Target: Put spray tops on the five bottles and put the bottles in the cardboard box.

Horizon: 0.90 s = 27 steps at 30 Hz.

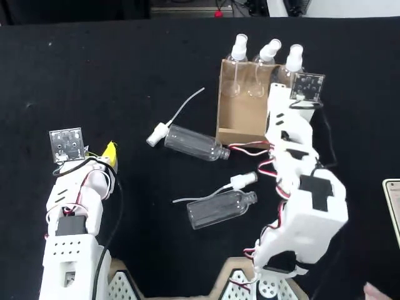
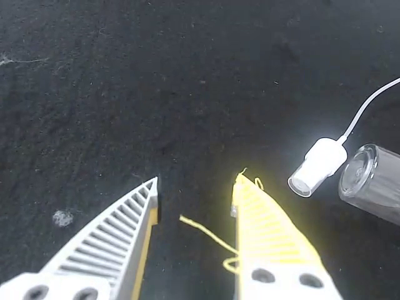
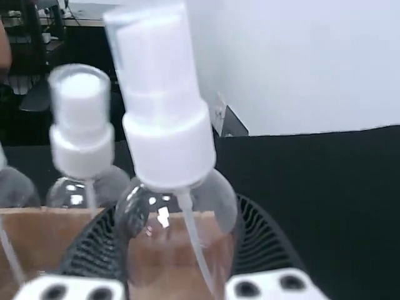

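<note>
The right claw (image 3: 178, 250) is clamped on a capped bottle (image 3: 172, 219). Its black fingers (image 3: 94, 250) curve round both sides of the clear body, and the bottle's spray top (image 3: 162, 106) is seated on the neck. The bottle stands upright at the far corner of the cardboard box (image 1: 240, 119) on that arm's side (whether it is inside the wall or just outside, I cannot tell). A second capped bottle (image 1: 265, 62) and a third capped bottle (image 1: 236, 65) stand upright side by side in the box, against its far wall. The right arm (image 1: 303, 206) stretches along the box's side, and its red and white wires (image 1: 250, 150) loop out by the box's near corner.

Two uncapped bottles lie on the black counter (image 1: 94, 62). The upper bottle (image 1: 194, 144) has its neck close to the box's near corner. A loose spray top (image 1: 158, 133) lies just beside its other end, its thin tube pointing off toward the far side. The lower bottle (image 1: 219, 209) lies nearer the arm bases, neck toward the right arm. A second loose spray top (image 1: 244, 180) lies just beside that neck, its tube trailing back along the bottle.

The left claw (image 2: 197, 182) is part open with nothing between its fingers. It sits low over the counter, well apart from the box, and a yellow thread (image 2: 203, 232) hangs off its yellow finger.

A flat device (image 1: 394, 200) lies at the counter's edge beyond the right arm.
</note>
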{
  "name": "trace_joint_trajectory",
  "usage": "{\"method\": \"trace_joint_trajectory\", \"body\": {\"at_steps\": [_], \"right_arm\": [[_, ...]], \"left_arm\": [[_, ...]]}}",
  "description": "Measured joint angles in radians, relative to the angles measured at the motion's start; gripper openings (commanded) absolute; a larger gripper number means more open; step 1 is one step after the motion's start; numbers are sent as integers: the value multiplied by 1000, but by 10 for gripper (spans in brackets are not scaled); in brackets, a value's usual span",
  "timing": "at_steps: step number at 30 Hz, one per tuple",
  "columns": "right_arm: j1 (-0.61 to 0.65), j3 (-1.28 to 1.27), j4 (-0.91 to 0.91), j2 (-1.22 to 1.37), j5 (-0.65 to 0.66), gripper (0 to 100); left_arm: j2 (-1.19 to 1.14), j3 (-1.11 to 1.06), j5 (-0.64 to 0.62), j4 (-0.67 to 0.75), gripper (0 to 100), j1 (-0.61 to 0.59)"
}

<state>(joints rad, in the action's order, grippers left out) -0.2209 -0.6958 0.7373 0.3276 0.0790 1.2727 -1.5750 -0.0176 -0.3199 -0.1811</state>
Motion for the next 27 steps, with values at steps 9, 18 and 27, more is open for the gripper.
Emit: {"method": "trace_joint_trajectory", "body": {"at_steps": [9,18,27], "right_arm": [[-32,107,0,94,0,15],[-31,195,0,192,0,15],[-29,285,0,267,0,15]], "left_arm": [[0,0,0,0,188,0],[0,0,0,0,188,0],[0,0,0,0,188,0]]}}
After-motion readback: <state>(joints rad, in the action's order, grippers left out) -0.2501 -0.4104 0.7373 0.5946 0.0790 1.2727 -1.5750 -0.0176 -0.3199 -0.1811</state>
